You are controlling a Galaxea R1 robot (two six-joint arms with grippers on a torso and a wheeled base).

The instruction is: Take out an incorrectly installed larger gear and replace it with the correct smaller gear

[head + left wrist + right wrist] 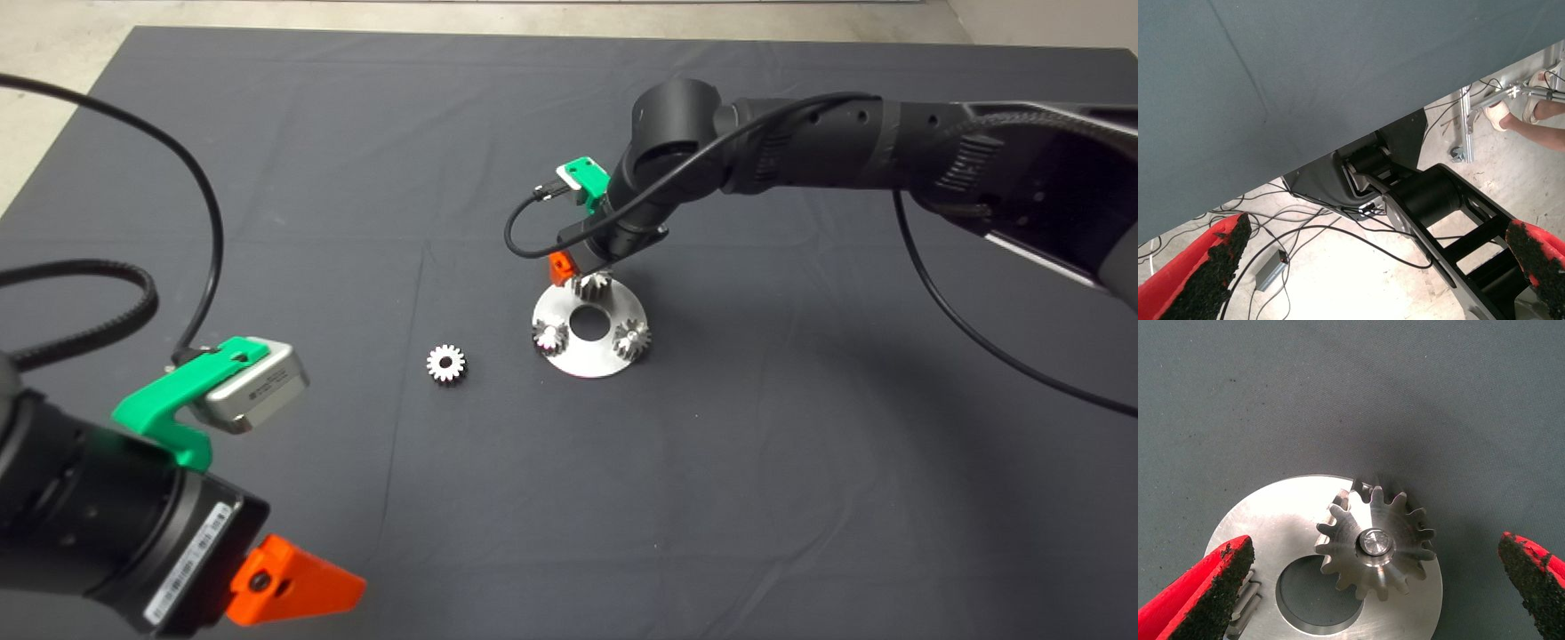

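Right wrist view, larger gear (1375, 543) between open right tool (1371, 587) fingers, untouched

Robot lab or test workshop. Desk (267, 133) covered by a dark mat, bare concrete floor (53, 53) along the frame's upper left edge. Left wrist view: loose cables (1318, 233) on the floor, aluminium frame (1466, 127) upper right, a person's feet (1501, 117) beside it.
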